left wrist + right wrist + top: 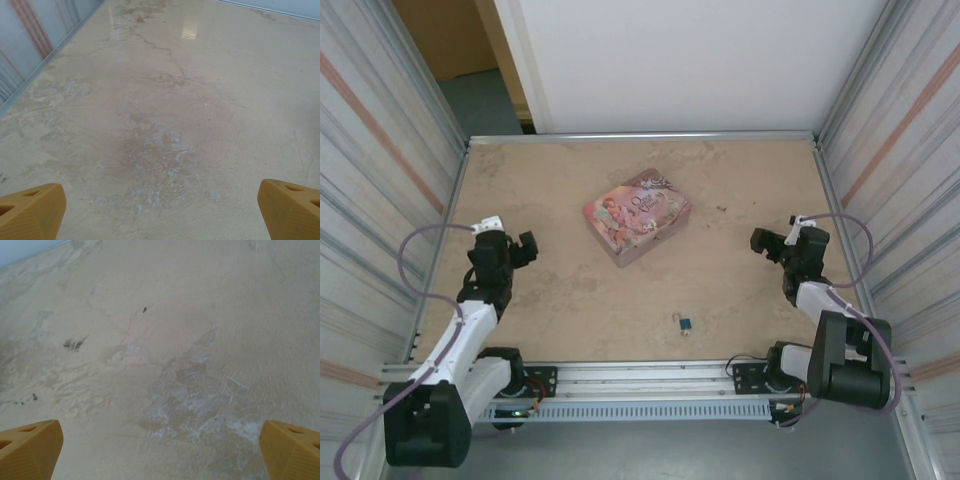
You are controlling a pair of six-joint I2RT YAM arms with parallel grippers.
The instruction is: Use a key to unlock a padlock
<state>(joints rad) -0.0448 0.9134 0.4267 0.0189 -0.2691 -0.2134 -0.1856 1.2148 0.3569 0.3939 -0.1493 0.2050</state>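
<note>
Left gripper (526,246) and right gripper (763,240) stood released, empty. The padlock (686,323) lay near the front rail (620,372), well apart from both. The key (684,332), possibly the pale speck beside it, could skid from a misaimed pinch.

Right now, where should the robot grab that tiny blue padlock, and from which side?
Probably by the blue body of the padlock, coming straight down from above. It lies low on the bare table, near the front edge, so a sideways approach would likely scrape the surface, and its shackle looks too thin to pinch. Which way it is turned is too small to tell.
</note>
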